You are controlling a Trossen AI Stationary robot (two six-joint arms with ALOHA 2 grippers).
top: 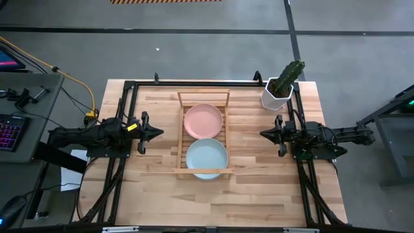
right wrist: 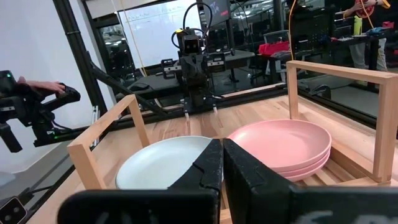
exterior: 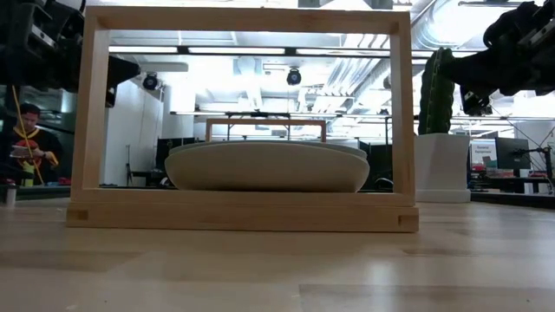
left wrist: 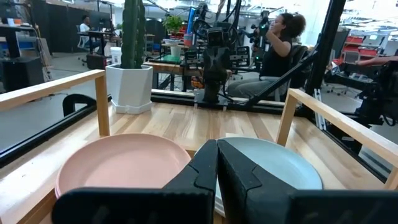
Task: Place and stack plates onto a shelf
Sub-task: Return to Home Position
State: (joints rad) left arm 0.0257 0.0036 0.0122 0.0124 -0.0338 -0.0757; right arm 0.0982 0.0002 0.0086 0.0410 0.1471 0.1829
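On the wooden shelf (top: 179,111), a pink plate stack (top: 203,120) and a mint-topped stack (top: 207,156) sit side by side; stacking looks done. Left hand (top: 160,133) and right hand (top: 262,134) flank it, pinched closed, empty.

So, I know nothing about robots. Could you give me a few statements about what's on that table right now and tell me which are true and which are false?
1. The pink plates lie in the shelf, at the end nearer the cactus pot. True.
2. The left gripper holds a plate. False: it is shut on nothing, beside the shelf.
3. The mint plate lies outside the shelf. False: it lies in the shelf, next to the pink plates.
4. The right gripper is shut and empty, on the shelf's other side. True.
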